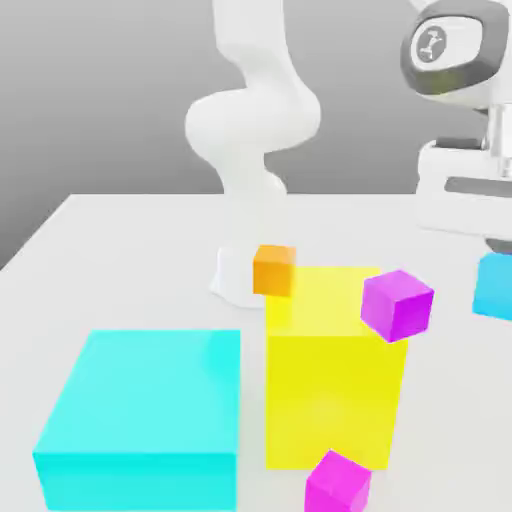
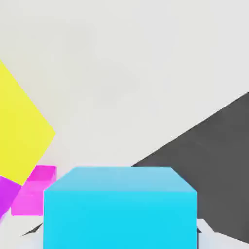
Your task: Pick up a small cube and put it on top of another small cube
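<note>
Blue cube (image 1: 494, 286) directly under tool, at exterior view's right edge.

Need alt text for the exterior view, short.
The gripper holds the sky-blue cube at the exterior view's right, raised beside a yellow block carrying an orange cube and the violet-magenta cube.

Orange cube (image 1: 274, 270) and violet cube (image 1: 397, 304) — atop tall block (image 1: 335, 400).

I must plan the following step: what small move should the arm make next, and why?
Probably carry the sky-blue cube toward the exterior view's left, to above the violet-magenta cube on the yellow block. The blue cube sits under the hand, beside the target, not yet over it.
</note>
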You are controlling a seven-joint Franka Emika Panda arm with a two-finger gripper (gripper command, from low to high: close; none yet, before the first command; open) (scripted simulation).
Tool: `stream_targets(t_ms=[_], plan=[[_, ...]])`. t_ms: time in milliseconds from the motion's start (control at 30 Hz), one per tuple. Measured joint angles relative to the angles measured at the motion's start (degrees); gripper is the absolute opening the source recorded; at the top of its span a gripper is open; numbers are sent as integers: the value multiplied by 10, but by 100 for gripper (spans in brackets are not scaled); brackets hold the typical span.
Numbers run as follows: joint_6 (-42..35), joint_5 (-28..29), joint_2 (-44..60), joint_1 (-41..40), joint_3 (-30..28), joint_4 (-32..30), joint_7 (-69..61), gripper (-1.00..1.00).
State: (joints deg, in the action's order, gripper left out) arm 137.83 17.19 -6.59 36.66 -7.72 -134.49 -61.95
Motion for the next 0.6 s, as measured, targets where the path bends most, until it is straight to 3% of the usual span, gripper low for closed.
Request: stream_targets(t_ms=[600], plan=[[54, -123, 53, -52, -62, -24, -314, -100]])
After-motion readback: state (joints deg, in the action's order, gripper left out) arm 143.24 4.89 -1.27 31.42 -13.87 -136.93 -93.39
